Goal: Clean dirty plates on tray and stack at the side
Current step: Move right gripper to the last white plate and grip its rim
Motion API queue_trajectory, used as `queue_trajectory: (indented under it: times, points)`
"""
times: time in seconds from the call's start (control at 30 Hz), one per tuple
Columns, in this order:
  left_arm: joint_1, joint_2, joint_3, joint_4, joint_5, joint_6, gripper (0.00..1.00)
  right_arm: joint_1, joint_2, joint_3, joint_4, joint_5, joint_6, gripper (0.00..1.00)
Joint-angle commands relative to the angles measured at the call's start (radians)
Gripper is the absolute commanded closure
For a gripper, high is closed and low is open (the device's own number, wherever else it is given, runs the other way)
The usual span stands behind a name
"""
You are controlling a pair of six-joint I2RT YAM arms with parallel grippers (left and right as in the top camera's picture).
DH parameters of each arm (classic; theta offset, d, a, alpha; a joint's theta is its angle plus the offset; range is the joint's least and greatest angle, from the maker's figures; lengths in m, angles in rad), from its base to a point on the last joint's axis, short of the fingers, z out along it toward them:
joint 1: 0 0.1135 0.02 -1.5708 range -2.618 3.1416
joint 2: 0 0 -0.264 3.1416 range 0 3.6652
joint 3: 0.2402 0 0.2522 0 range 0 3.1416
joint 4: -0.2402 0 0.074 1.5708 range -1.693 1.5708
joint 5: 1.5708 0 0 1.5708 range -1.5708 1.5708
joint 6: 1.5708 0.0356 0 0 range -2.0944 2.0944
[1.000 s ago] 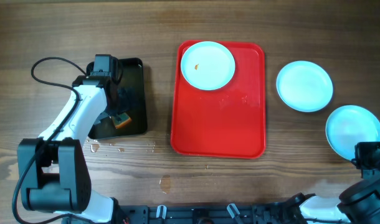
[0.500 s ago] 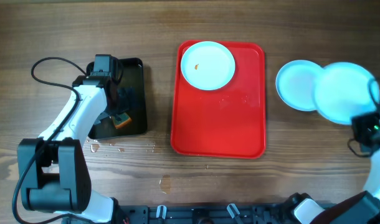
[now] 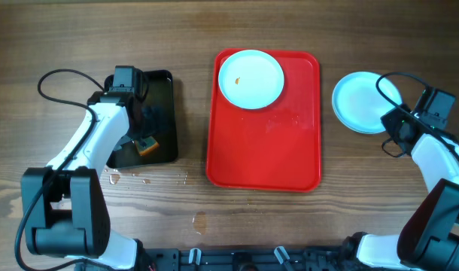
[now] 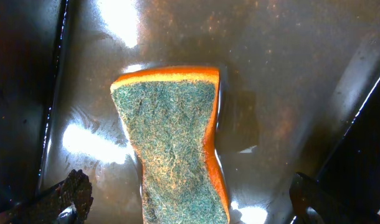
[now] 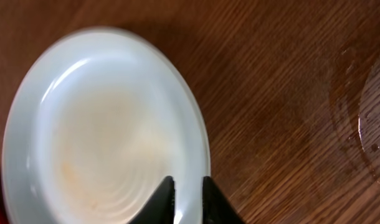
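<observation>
The red tray lies at the table's centre. One pale-blue plate with a small orange smear sits at its far end. To the right of the tray, a second plate lies on the table; it seems to rest on top of a third, which is hidden. My right gripper is opening at this plate's near-right rim; the plate looks flat and wet. My left gripper hangs open over the black tray, its fingers either side of an orange and green sponge.
Water drops lie on the wood in front of the black tray. A wet ring marks the table right of the plates. A black cable loops at the far left.
My right gripper carried a plate from the front right corner up and left, onto the plate beside the tray. The left arm has not moved.
</observation>
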Motion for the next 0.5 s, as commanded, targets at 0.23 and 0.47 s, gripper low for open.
queue_trajectory:
  times: [0.23, 0.47]
  points:
    - [0.003, -0.013, -0.004, 0.003, 0.012, 0.008, 0.00, 0.216, -0.231, 0.058, -0.210, -0.467, -0.246, 0.69]
    - [0.003, -0.013, -0.004, 0.003, 0.012, 0.008, 0.00, 0.636, -0.206, 0.322, -0.349, -0.039, -0.364, 0.66]
